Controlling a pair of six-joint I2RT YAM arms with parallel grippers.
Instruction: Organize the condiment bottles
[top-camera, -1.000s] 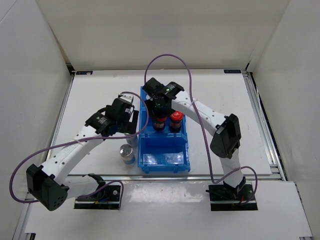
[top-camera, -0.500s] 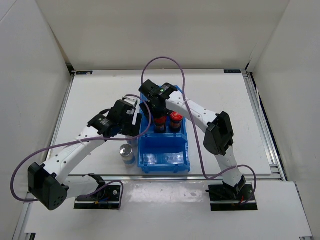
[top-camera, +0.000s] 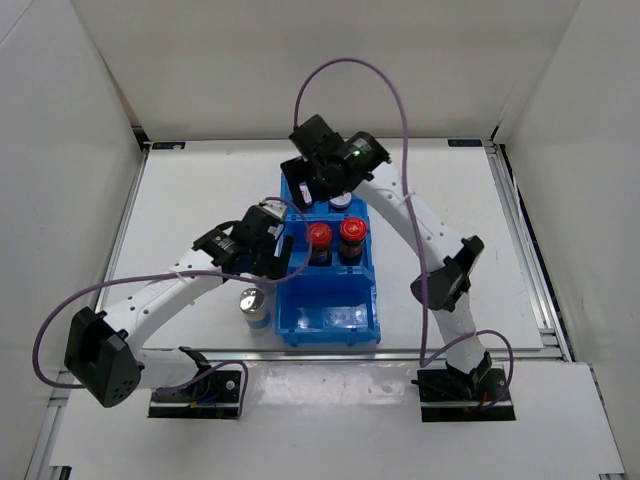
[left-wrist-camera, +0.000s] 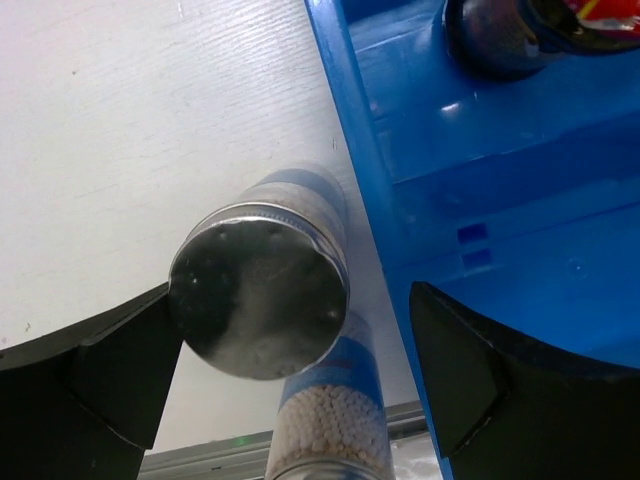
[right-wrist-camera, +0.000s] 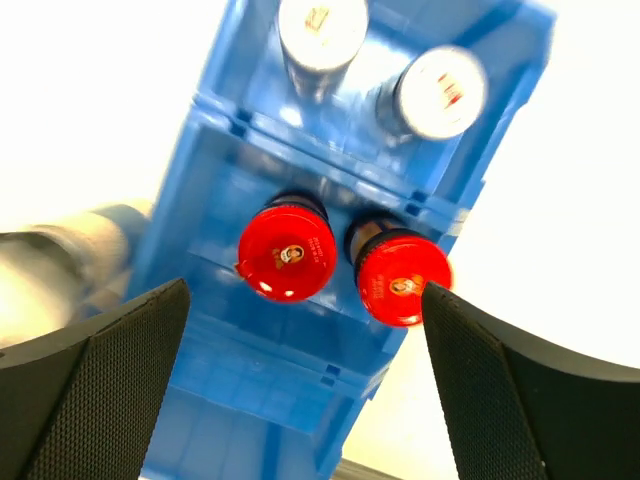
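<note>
Two condiment bottles with red caps (right-wrist-camera: 287, 252) (right-wrist-camera: 399, 277) stand side by side in the middle compartment of the blue bin (right-wrist-camera: 230, 400). Two with grey lids (right-wrist-camera: 322, 28) (right-wrist-camera: 441, 90) stand in the far compartment. My right gripper (right-wrist-camera: 305, 390) hangs open high above them, holding nothing; from above it (top-camera: 320, 185) is over the bin's far end. A silver-capped bottle (left-wrist-camera: 258, 290) stands on the table against the bin's left wall (left-wrist-camera: 360, 130), between the fingers of my open left gripper (left-wrist-camera: 290, 375). Another silver-capped bottle (top-camera: 254, 303) stands nearer the arm bases.
The bin's near compartment (top-camera: 330, 305) holds no bottle. The bin's left wall runs close beside my left gripper's (top-camera: 272, 252) right finger (left-wrist-camera: 460, 370). Purple cables loop over both arms. White walls enclose the table on three sides.
My right gripper opened, let go of the left red-capped bottle in the middle compartment and rose toward the far end. The left gripper shifted slightly toward the bin, still open.
</note>
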